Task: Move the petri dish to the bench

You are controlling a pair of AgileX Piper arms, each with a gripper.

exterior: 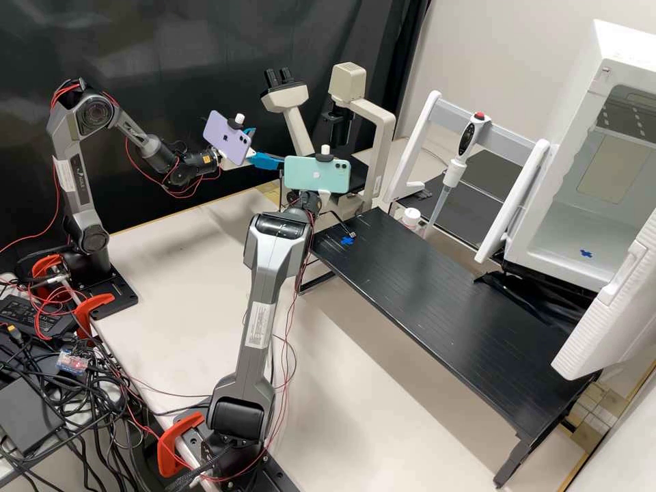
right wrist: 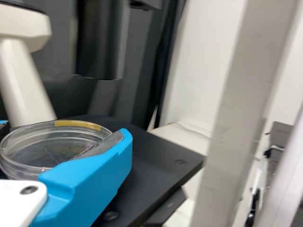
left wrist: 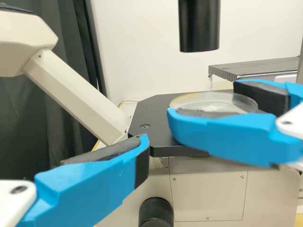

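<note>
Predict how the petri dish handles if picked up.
The petri dish is probably light and stiff: clear, thin-walled. Its smooth, round side may slip or crack if jaws squeeze hard. Broad and shallow, it's unlikely to tip when pushed.

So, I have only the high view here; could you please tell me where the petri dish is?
Observer: The petri dish is between the two blue fingers of the right claw.
Operator: Thank you, and what is underneath it?
Observer: The microscope's black stage; I can't tell whether the dish rests on it.
Operator: Would you say the left claw is touching the dish?
Observer: No, the left wrist view shows a gap between the left claw's nearer finger and the dish.
</note>
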